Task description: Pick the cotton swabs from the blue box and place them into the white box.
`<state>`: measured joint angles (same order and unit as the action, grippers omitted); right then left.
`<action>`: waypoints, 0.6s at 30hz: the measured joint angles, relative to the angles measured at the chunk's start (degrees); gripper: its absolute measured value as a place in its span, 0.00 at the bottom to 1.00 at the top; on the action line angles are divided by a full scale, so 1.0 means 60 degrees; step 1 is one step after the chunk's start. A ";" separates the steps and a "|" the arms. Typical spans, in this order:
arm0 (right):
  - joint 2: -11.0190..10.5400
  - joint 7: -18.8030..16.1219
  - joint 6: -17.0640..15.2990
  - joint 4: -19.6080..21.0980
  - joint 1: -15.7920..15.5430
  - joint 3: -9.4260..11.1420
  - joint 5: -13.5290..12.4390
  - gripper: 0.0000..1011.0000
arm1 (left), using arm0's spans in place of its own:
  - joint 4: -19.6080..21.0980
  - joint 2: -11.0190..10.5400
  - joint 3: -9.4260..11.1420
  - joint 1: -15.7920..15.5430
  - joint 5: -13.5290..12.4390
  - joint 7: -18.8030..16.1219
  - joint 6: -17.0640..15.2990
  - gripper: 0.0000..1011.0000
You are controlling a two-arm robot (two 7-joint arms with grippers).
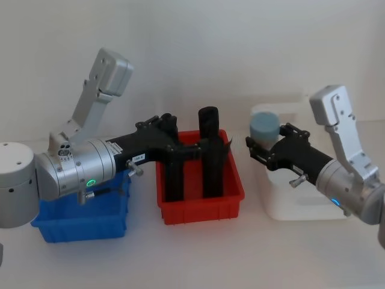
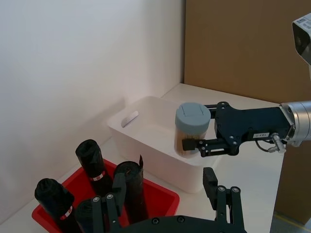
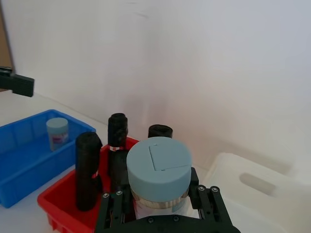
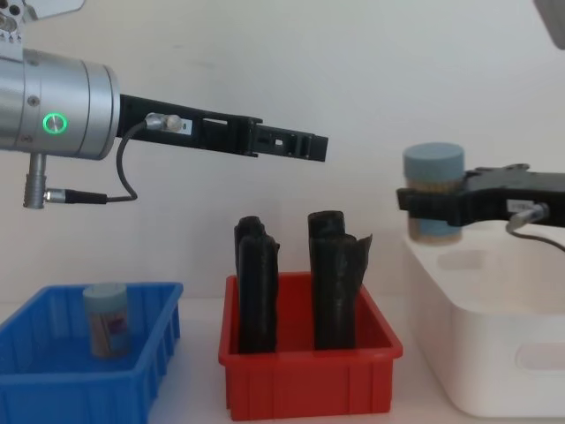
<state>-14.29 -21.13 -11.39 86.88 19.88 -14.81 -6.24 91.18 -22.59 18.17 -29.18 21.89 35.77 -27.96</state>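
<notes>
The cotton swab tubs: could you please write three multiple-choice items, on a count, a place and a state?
1. How many tubs stand in the blue bin? A. one B. two C. none
2. Where is the tub in the right gripper? A. in the blue bin B. on the floor C. above the white bin
3. The right gripper is: A. open B. shut on its tub C. shut on nothing
Answers: A, one tub stands there; C, it hangs over the white bin's rim; B, fingers clamp its sides. The left gripper is open above the red bin.
</notes>
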 joint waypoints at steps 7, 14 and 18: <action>-0.0268 0.0662 -0.0005 -0.0120 -0.0099 0.0339 -0.0305 0.66 | 0.0000 0.0000 0.0000 0.0000 0.0000 0.0000 0.0000 0.99; -0.0369 0.1230 0.0125 -0.0809 0.0071 0.0596 -0.0510 0.66 | 0.0000 -0.0001 0.0000 0.0000 0.0000 0.0000 0.0000 0.99; -0.0343 0.1415 0.0285 -0.1465 0.0355 0.0677 -0.0578 0.66 | 0.0000 0.0000 0.0000 0.0000 -0.0001 0.0000 0.0000 0.99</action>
<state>-16.35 -12.64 -9.68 78.10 22.01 -10.75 -9.70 91.18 -22.59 18.17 -29.18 21.88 35.77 -27.96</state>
